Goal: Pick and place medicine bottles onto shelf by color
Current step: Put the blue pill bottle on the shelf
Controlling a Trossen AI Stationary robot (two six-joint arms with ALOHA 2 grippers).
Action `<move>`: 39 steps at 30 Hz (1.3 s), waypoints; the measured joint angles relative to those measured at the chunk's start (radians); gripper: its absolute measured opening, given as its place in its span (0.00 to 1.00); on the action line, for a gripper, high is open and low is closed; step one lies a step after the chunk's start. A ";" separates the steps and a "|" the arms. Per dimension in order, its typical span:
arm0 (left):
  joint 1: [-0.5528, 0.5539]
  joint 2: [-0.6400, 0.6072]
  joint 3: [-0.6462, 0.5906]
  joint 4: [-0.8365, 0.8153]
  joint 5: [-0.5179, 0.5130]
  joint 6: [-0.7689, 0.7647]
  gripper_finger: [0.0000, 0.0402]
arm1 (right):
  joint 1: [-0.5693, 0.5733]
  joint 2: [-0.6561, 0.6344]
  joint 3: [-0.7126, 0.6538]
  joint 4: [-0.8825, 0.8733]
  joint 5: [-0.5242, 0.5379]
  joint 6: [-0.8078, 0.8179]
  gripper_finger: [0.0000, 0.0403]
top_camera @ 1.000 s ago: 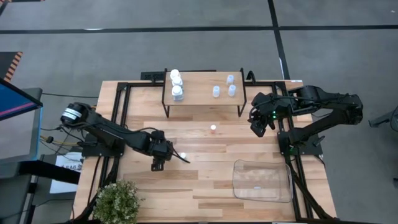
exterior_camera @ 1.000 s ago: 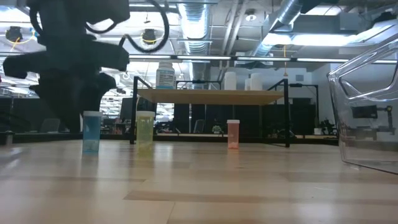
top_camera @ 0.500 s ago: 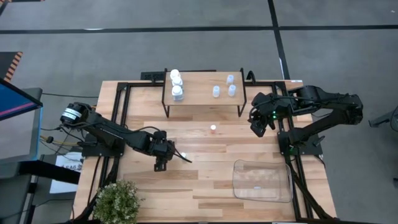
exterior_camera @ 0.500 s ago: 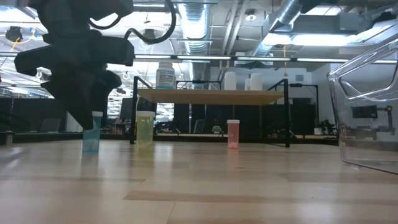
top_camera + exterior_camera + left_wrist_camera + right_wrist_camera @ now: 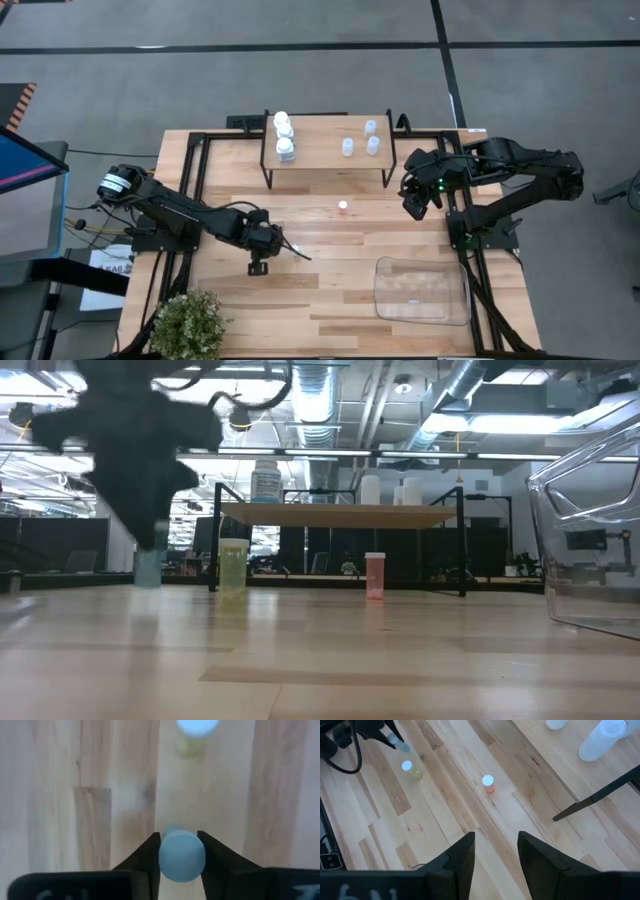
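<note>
A small blue medicine bottle (image 5: 181,857) sits between the fingers of my left gripper (image 5: 177,836), which is shut on it over the table's left middle (image 5: 285,248). In the low view its lower body (image 5: 147,570) shows under the dark gripper. A yellow-green bottle (image 5: 232,565) and a red-orange one (image 5: 342,207) stand on their bases on the table. The shelf (image 5: 325,160) at the far side carries three white bottles (image 5: 283,135) and three more white ones (image 5: 362,138). My right gripper (image 5: 495,852) hangs open by the shelf's right end (image 5: 415,200). My left gripper pinches the blue bottle's top end, at the sides of its cap (image 5: 165,856), between its two fingers. The fingers (image 5: 210,850) come from above and point down. The bottle hangs upright below them, its base (image 5: 147,585) a little off the table.
A clear plastic tray (image 5: 422,290) lies at the near right, and its wall (image 5: 590,540) fills the low view's right side. A potted plant (image 5: 190,325) stands at the near left corner. Bare wood lies between the loose bottles and the tray.
My left gripper has come down over the blue bottle, shut on its top and taken hold. It has then gone up a little, so the bottle has left the table. The yellow-green and red-orange bottles have stayed put.
</note>
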 joint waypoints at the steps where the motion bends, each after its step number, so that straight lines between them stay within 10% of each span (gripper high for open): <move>1: 0.011 0.000 0.028 -0.033 0.004 0.000 0.18 | 0.000 0.000 0.000 0.000 0.000 0.000 0.43; 14: 0.325 0.032 0.541 -0.215 -0.066 0.235 0.18 | 0.000 0.000 0.000 0.002 0.000 0.000 0.43; 27: 0.617 0.423 1.121 -0.339 0.000 0.486 0.18 | 0.000 0.000 0.000 0.003 0.000 0.000 0.43; 39: 0.722 0.594 1.236 -0.451 0.062 0.559 0.18 | 0.000 0.000 0.000 0.002 0.000 0.000 0.43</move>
